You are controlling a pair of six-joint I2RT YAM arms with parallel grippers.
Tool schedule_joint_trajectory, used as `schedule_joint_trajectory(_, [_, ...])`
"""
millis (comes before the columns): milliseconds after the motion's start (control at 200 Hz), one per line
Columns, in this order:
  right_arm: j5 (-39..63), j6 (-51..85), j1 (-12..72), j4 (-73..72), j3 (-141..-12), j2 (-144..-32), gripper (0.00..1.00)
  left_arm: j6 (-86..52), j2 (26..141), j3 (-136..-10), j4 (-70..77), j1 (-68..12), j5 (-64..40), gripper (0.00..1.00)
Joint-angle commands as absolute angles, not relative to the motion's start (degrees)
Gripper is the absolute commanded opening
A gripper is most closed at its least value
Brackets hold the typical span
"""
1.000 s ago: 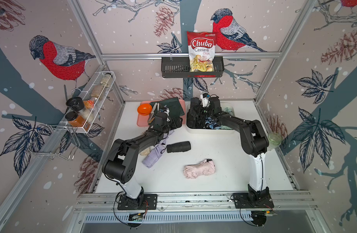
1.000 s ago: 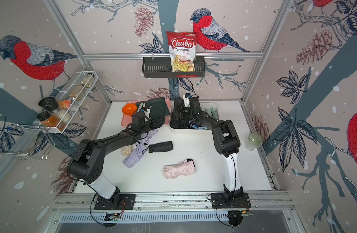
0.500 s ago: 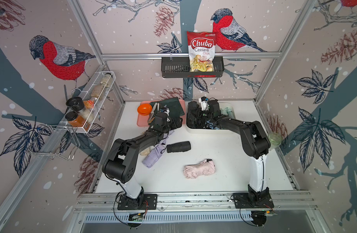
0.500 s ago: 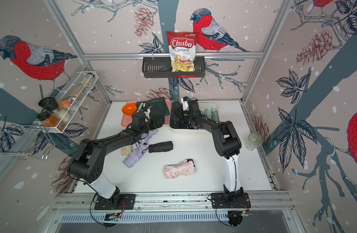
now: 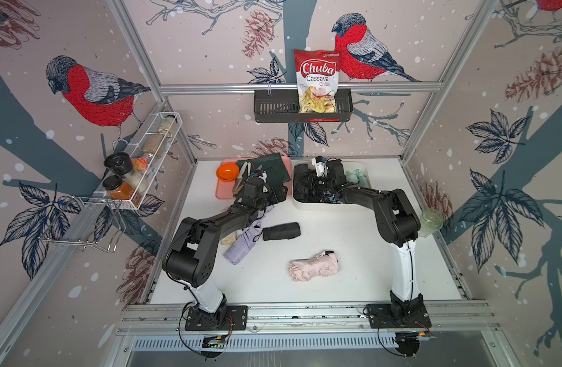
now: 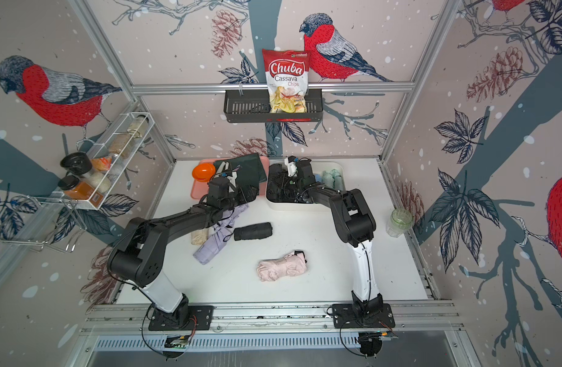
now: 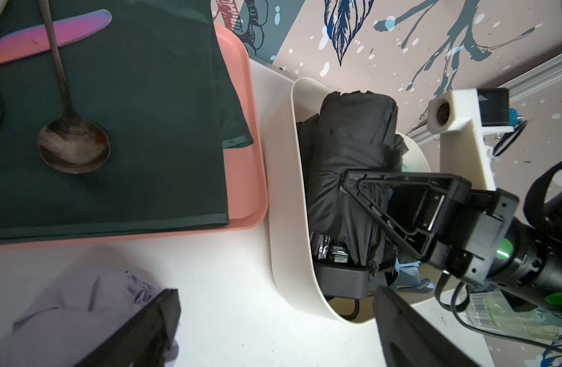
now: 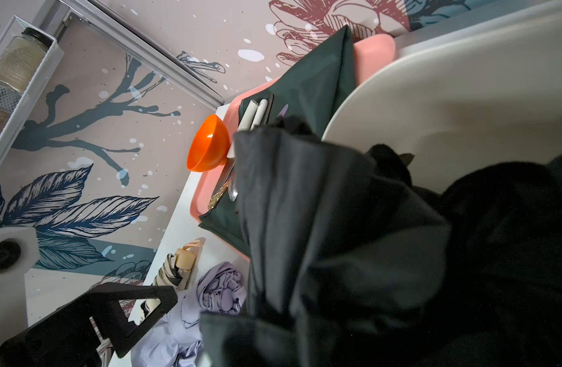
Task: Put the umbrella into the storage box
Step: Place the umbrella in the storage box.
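Tray (image 5: pixel 221 191) sits back left with a green cloth (image 5: pixel 270 168) on it. Left gripper (image 7: pixel 273 333) hovers over bare table in front of the tray's right corner, jaws wide apart, nothing in them. Lilac umbrella (image 5: pixel 241 248) lies under that arm, axis diagonal, far end toward the tray. Black bundle (image 5: pixel 281 231) is just beside it, axis left-right. Pink umbrella (image 5: pixel 314 266) lies nearer the front, well apart from the box. Box (image 5: pixel 330 207) sits back centre, just beside the tray, not touching. Black umbrella (image 7: pixel 352 152) is inside the box at its left end, along the left wall. Its long axis runs front-to-back, handle end toward the front wall. Right gripper (image 7: pixel 344 190) reaches in from the right, jaws nearly closed, pinching the fabric about mid-length. Can't tell if the umbrella rests fully on the box floor. Teal umbrella (image 5: pixel 356 176) is in the box's right end. Cup (image 5: pixel 430 219) stands at the right table edge.
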State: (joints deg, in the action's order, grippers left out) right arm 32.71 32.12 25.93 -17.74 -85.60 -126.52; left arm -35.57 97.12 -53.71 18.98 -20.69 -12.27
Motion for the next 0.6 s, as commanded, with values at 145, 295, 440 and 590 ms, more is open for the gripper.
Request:
schedule_joint_trajectory(145, [34.7, 33.9, 24.9, -9.7, -89.7, -131.5, 0.17, -36.0, 98.2, -54.8, 22.0, -20.5, -13.9, 0.98])
schedule_joint_trajectory(295, [33.3, 32.4, 24.8, -5.6, -92.2, -131.5, 0.27, -36.3, 98.4, -55.0, 22.0, -20.5, -14.0, 0.98])
schedule_joint_trajectory(440, [30.4, 31.1, 25.2, -2.0, -93.9, -130.0, 0.46, -36.4, 98.3, -55.0, 21.9, -20.5, -14.1, 0.98])
schedule_joint_trajectory(590, [26.6, 29.4, 25.7, 0.4, -94.8, -127.8, 0.58, -36.3, 97.9, -54.8, 21.8, -20.5, -14.0, 0.98])
